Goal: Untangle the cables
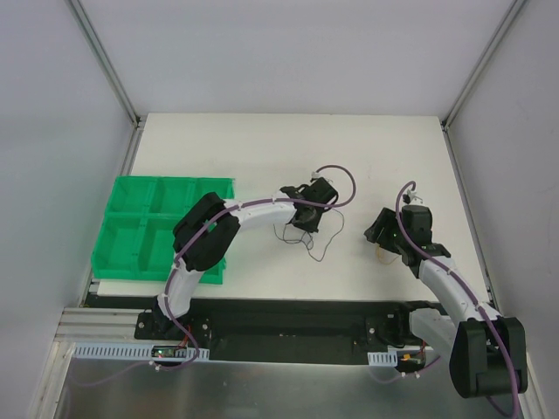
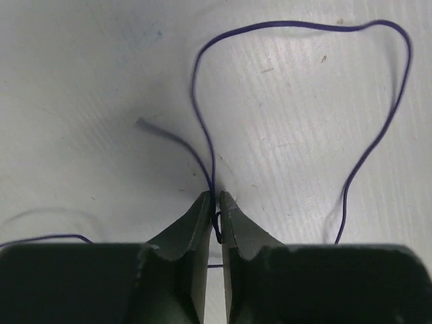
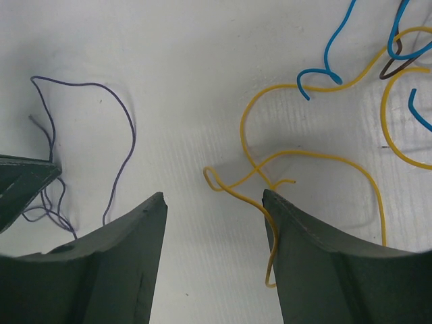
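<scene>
My left gripper is shut on a thin purple cable, which loops out over the white table ahead of the fingers. In the top view the left gripper sits mid-table, with the thin cable trailing below it. My right gripper is open and empty just above the table. A yellow cable lies by its right finger, one strand running along that finger. Blue cables and a brown one cross the yellow at the upper right. The purple cable also shows at the left of that view.
A green compartment bin stands at the table's left edge, partly under the left arm. The right gripper is right of the left one. The left gripper's dark finger shows at the left of the right wrist view.
</scene>
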{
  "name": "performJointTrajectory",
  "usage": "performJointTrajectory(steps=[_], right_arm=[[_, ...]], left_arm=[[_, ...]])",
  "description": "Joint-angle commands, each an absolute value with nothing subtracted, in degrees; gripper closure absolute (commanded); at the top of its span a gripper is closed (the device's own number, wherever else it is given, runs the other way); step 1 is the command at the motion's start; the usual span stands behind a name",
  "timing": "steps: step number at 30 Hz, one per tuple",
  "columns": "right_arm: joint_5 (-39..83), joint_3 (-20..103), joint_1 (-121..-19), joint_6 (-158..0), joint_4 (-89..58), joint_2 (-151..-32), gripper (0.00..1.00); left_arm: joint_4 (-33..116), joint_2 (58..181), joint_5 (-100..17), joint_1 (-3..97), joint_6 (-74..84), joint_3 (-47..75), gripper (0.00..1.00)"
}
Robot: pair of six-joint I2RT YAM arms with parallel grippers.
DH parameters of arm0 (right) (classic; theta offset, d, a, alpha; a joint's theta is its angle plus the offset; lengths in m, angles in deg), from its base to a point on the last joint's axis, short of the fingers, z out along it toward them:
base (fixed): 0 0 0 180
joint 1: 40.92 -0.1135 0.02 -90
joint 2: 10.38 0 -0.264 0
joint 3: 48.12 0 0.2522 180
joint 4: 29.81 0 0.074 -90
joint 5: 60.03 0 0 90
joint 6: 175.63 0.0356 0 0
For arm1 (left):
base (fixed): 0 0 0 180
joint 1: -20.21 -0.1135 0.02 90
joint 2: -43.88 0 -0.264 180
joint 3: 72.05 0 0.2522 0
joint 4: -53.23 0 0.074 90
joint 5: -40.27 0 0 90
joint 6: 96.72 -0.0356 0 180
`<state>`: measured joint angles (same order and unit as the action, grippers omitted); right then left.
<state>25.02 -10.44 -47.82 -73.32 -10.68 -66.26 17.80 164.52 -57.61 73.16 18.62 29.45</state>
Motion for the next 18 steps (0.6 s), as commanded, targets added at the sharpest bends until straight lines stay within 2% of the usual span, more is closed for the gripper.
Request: performJointTrajectory(steps=[1, 9, 18], right_arm=[[25.8, -10.4, -47.9, -74.6, -12.6, -66.3, 0.38], [25.7, -10.7, -47.9, -74.5, -13.3, -66.6, 0.38], [25.0, -11.0, -47.7, -74.5, -14.2, -67.0, 0.38]], left_arm=[[13.5, 164.1, -60.4, 74.2, 20.3, 26.1, 0.99], [14.0, 150.4, -59.5, 74.1, 14.8, 21.7, 1.00], [14.2, 126.4, -59.4, 72.0, 7.9, 15.5, 1.00]])
